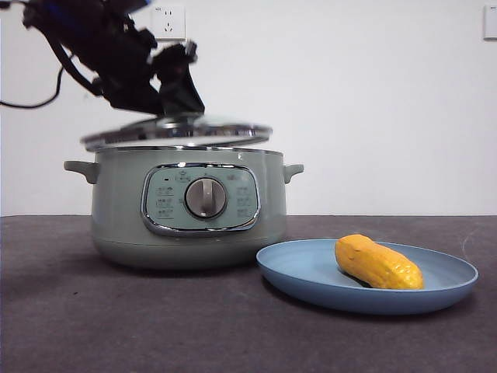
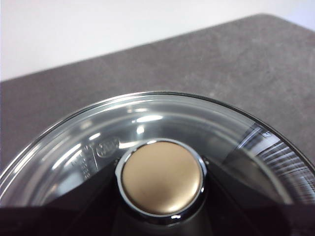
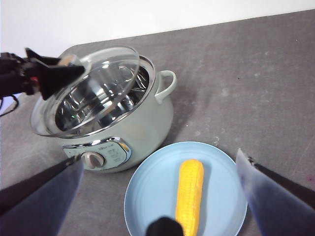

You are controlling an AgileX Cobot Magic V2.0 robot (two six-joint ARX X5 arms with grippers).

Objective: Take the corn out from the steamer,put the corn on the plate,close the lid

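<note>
Corn: the corn (image 1: pixel 378 263) is seen lying on its side in the plate (image 1: pixel 311 272), lower right of the front frame, so the removal and placing steps are judged done.

Plate: it is set on the table (image 1: pixel 116 326) just beside the steamer (image 1: pixel 116 225), which keeps the transfer from pot to plate short.

Lid: the lid (image 1: pixel 177 130) is held slightly tilted just above the steamer's rim, upper left of the front frame; in the right wrist view it is seen offset toward one side, with the pot's steel interior visible through the glass. It is judged to be on its way to being seated.

Left gripper: the left gripper (image 1: pixel 167 97) is clamped on the lid's knob (image 2: pixel 162 178), the jaws pressed against either side of it, so the lid hangs from its centre and stays near level.

Right gripper: the right gripper (image 3: pixel 162 172) is held back from the plate with its jaws spread wide and nothing between them; it is judged to be waiting clear of the lid's path.

Remaining: centring and lowering of the lid is judged to be what is left.
</note>
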